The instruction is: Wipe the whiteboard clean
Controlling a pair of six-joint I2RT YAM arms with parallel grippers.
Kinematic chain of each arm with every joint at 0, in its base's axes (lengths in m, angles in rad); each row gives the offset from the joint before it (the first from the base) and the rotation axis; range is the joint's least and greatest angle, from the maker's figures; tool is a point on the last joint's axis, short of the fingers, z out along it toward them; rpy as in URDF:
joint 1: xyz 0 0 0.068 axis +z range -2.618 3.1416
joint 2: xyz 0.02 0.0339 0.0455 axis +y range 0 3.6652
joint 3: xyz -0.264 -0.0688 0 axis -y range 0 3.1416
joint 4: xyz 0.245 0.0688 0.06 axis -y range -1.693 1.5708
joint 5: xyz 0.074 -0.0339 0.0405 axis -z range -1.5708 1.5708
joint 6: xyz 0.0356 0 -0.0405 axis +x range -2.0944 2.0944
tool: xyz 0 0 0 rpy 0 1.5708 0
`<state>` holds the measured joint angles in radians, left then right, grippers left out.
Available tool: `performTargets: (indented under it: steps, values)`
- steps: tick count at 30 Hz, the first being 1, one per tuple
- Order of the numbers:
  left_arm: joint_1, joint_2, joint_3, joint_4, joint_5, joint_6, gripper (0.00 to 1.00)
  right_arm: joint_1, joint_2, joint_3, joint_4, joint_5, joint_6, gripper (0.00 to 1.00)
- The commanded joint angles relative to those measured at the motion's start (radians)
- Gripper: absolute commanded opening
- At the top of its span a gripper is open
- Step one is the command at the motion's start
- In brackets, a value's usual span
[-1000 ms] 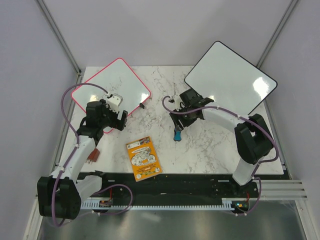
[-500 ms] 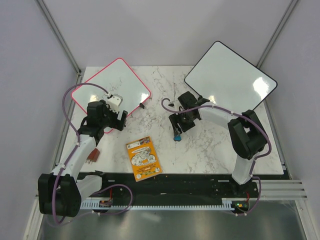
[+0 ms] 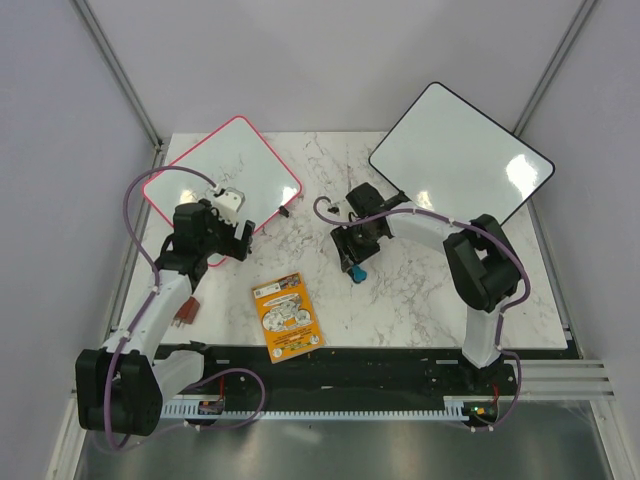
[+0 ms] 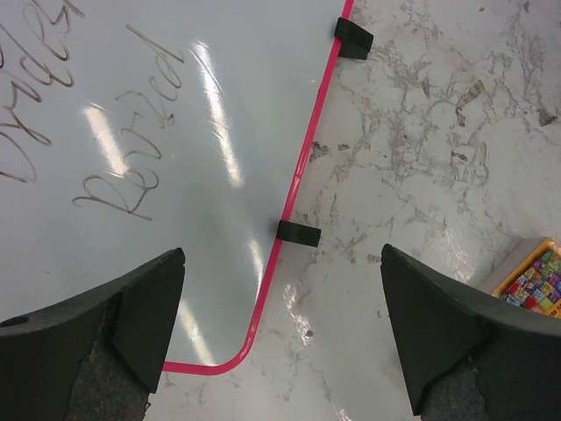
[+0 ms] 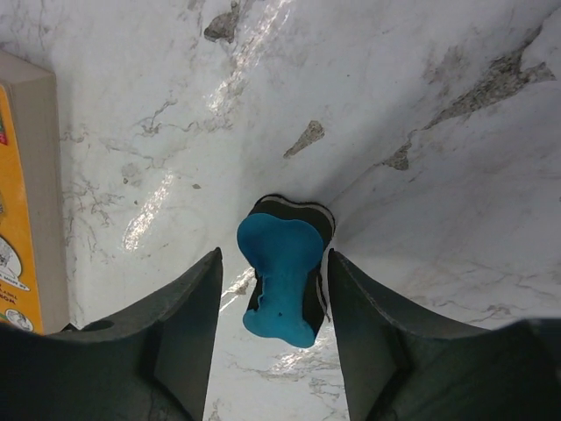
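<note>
Reaching down, right pincer (image 5: 273,257) straddles blue eraser (image 5: 282,285), grip unclear; left pincer (image 4: 282,260) gapes over the whiteboard (image 4: 175,132).

Robot lab cell, plain white walls (image 3: 330,50), aluminium struts (image 3: 117,70), marble-look table (image 3: 420,290)

Top external: overhead from the near side, covering the whole bench (image 3: 420,300). Wrist views: close, facing down; left shares the whiteboard (image 4: 175,219) corner with it.
</note>
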<state>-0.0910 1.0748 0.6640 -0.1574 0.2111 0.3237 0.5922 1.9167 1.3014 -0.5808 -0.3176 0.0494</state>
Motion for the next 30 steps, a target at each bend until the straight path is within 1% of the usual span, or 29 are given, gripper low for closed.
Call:
performTargets:
  steps: [1,4,9,10,13,16,17,20,26,30]
  values:
    - [0.005,-0.027,-0.01,0.044,-0.012,0.017,0.98,0.001,-0.016,0.022,0.033,0.08,-0.023,0.56]
    - [0.005,-0.027,-0.014,0.055,-0.032,0.017,0.98,0.008,-0.03,0.001,0.039,0.12,-0.039,0.53]
    - [0.005,-0.018,-0.006,0.056,-0.042,0.015,0.98,0.011,-0.05,-0.051,0.055,0.155,-0.04,0.51]
    - [0.005,-0.018,-0.006,0.055,-0.041,0.017,0.98,0.014,-0.054,-0.057,0.061,0.163,-0.066,0.51]
    - [0.005,-0.026,-0.006,0.055,-0.045,0.02,0.98,0.02,-0.067,-0.074,0.065,0.202,-0.074,0.49]
    - [0.005,-0.029,-0.01,0.059,-0.047,0.025,0.98,0.023,-0.073,-0.093,0.07,0.222,-0.077,0.44]
    - [0.005,-0.027,-0.012,0.064,-0.053,0.023,0.98,0.024,-0.073,-0.096,0.07,0.224,-0.079,0.39]
    - [0.005,-0.027,-0.01,0.067,-0.065,0.023,0.98,0.026,-0.059,-0.1,0.073,0.233,-0.086,0.34]
    - [0.013,-0.033,0.008,0.064,-0.096,0.009,0.99,0.043,-0.01,-0.093,0.068,0.255,-0.1,0.34]
    - [0.045,-0.071,0.031,0.052,-0.085,0.005,0.99,0.05,-0.007,-0.099,0.096,0.281,-0.115,0.34]
